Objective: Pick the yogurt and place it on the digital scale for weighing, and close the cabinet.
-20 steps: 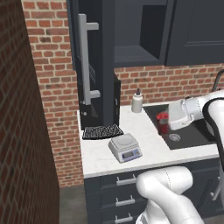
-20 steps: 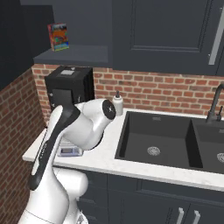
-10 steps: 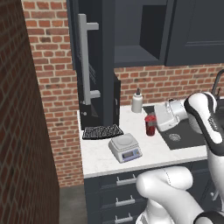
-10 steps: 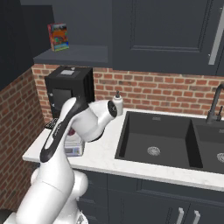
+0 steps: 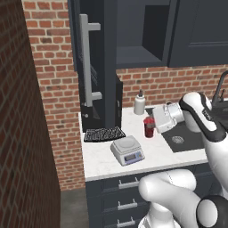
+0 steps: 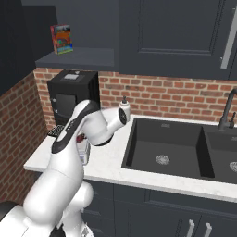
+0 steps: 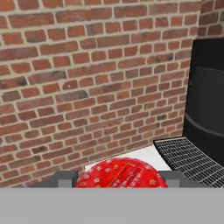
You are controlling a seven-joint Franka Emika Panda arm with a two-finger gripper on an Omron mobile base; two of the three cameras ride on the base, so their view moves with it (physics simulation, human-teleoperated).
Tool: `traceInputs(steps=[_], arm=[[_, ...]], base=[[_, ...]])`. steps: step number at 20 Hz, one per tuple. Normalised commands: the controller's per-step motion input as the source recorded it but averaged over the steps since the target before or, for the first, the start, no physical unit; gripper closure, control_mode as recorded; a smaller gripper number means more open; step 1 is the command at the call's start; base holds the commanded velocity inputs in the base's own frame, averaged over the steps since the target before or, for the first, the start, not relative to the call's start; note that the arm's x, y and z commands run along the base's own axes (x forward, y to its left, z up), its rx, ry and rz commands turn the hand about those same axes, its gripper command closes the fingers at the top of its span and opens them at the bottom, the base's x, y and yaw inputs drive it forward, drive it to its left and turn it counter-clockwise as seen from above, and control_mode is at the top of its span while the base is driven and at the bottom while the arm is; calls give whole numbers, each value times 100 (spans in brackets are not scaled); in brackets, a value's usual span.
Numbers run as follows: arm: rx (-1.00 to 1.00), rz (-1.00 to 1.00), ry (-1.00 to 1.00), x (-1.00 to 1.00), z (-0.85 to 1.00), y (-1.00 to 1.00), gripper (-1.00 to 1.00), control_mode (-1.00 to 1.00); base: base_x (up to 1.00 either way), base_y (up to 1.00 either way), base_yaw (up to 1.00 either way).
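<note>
The tool [image 5: 152, 126] is clenched on the yogurt [image 5: 149, 127], held above the bench [image 5: 156, 153] at two o'clock from the digital scale [image 5: 127, 150]; the cabinet [image 5: 95, 67] door stands open.

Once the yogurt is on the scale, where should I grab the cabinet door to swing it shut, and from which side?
Probably the long vertical bar handle on the open cabinet door. It stands clear of the flat panel, so the gripper, now shut on the yogurt, could straddle it with its jaws level. Come from the front at mid-height, above the scale, where the bar is free.
</note>
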Motion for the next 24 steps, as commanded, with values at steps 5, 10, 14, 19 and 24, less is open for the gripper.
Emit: traceInputs(steps=[5, 10, 14, 19, 24], arm=[[6, 0, 0, 11, -27, 14, 100, -100], [0, 0, 4, 0, -14, 26, 100, -100], [-2, 0, 6, 0, -11, 31, 100, -100], [1, 0, 8, 0, -3, 26, 100, -100], [1, 0, 0, 3, -9, 8, 100, -100]], base=[[0, 0, 0], [0, 0, 0], [0, 0, 0], [0, 0, 0], [0, 0, 0]])
